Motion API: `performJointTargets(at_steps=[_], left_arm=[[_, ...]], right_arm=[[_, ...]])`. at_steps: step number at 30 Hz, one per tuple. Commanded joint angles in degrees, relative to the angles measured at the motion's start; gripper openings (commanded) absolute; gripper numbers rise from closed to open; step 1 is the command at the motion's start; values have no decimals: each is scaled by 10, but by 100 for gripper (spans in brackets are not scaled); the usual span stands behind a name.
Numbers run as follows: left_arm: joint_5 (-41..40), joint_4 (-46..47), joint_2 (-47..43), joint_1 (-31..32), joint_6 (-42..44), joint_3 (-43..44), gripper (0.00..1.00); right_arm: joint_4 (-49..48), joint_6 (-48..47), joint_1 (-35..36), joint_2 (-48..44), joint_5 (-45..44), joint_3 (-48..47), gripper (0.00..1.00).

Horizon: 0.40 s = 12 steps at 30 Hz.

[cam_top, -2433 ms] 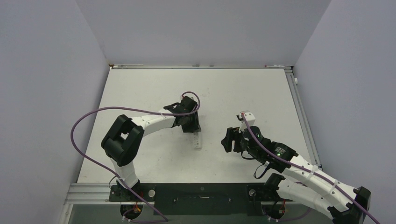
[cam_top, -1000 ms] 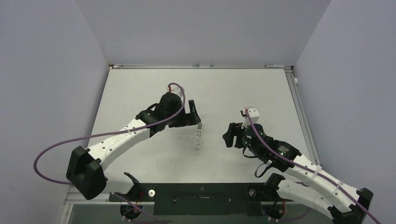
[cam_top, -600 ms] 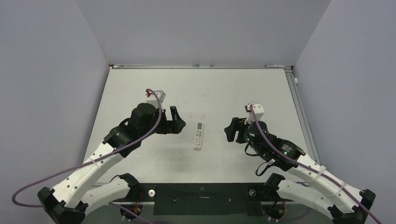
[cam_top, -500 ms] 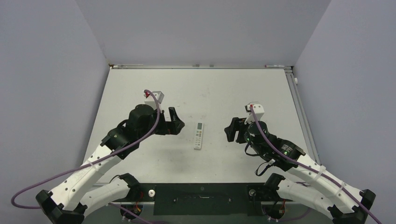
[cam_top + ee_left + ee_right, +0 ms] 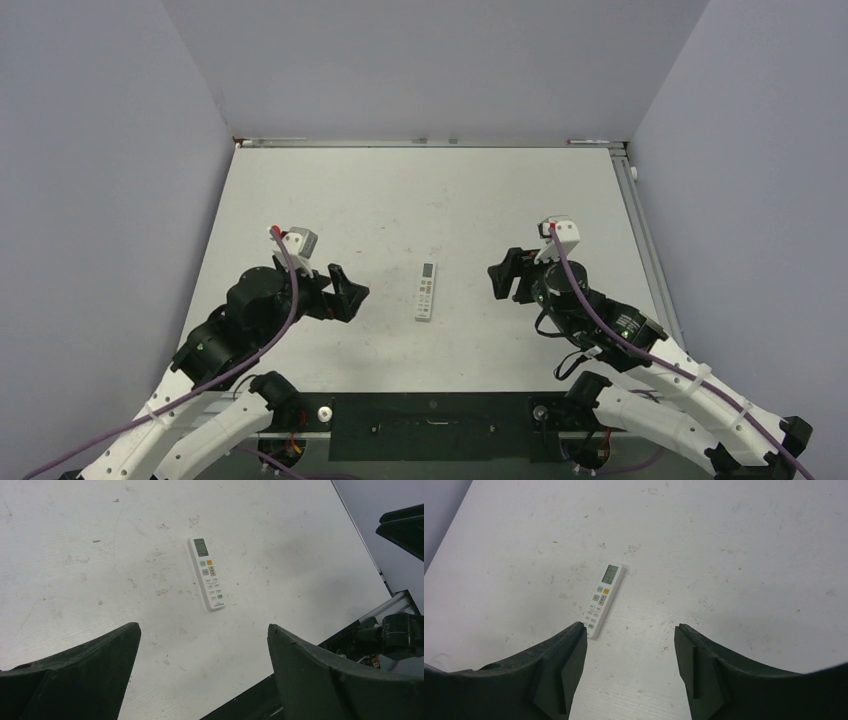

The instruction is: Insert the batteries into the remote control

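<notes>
Remote control [image 5: 427, 291] lying face-up mid-desk [image 5: 500, 190], an arm standing off on either side.
The left pincer [image 5: 347, 296] gapes wide and empty to its left. The right pincer [image 5: 505, 281] is partly open and empty to its right, both well apart from it. Screen end points far. No loose batteries show anywhere, so I'd judge the loading done; next calls only for checking the back cover sits shut.

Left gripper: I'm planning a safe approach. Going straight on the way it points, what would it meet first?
Probably the bare white table well beyond the slim white rectangular remote control, lying ahead between the fingers of the open left gripper. It should pass above the remote: depth is unclear.
</notes>
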<state>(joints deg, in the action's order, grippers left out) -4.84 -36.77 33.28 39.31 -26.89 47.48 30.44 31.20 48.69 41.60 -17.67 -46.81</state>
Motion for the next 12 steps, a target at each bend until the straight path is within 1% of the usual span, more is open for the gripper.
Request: performJointTargets(at_steps=[1, 6, 8, 9, 12], left_arm=[[5, 19, -34, -1, 19, -7, 96], [3, 26, -47, -1, 24, -13, 96], [4, 24, -43, -1, 24, -12, 96], [5, 24, -41, -1, 25, -11, 96], [7, 24, -36, -2, 26, -11, 96]], right_arm=[[-30, -19, -4, -25, -27, 15, 63], [-38, -22, -3, -27, -27, 24, 63], [-39, -32, -3, -26, -5, 25, 59], [-41, -30, -3, -26, -2, 25, 59], [-46, -17, -4, -32, -22, 29, 62]])
